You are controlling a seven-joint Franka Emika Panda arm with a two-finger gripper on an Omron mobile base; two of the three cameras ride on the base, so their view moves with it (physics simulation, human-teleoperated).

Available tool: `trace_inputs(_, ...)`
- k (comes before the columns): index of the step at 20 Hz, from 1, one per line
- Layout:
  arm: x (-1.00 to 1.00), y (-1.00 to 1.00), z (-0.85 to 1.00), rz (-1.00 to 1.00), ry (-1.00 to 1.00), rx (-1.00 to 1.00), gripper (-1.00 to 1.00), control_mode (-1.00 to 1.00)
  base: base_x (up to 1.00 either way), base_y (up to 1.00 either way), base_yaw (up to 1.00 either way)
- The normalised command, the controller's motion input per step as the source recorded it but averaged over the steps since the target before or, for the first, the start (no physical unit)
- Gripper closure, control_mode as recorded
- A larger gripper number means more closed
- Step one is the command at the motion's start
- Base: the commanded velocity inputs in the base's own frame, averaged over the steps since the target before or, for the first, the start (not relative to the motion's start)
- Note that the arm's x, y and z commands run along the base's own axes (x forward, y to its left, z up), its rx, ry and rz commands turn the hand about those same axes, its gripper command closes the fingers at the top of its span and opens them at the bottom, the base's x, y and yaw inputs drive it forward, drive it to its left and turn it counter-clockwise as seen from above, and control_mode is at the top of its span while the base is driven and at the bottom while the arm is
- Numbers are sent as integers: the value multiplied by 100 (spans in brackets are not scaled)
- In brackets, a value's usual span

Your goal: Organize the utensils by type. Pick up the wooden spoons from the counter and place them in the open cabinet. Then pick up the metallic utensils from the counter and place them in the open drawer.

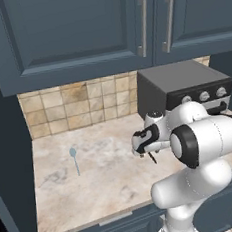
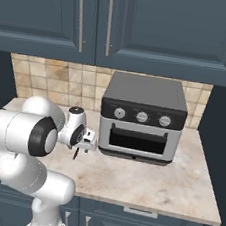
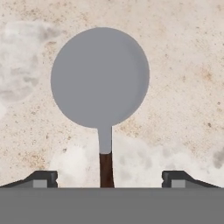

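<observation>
While the fingers (image 3: pixel 43 178) stand spread, the round grey-headed utensil (image 3: pixel 100 78) with dark handle lies between them.

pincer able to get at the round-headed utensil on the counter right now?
Probably yes. In the hand view the pincer is open, one fingertip on each side of the round-headed utensil's dark handle, with only bare counter around it. Nothing blocks the close.
</observation>
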Motion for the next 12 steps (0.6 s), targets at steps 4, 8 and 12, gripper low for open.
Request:
trace_inputs(4, -22, 0, -38, 0, 0, 0, -100, -100, 0, 0, 0)
trace_inputs(8, -27, 0, -39, -2, 0, 0, -100, -100, 0, 0, 0)
trace_inputs(12, -29, 1, -43, -3, 0, 0, 100, -100, 0, 0, 0)
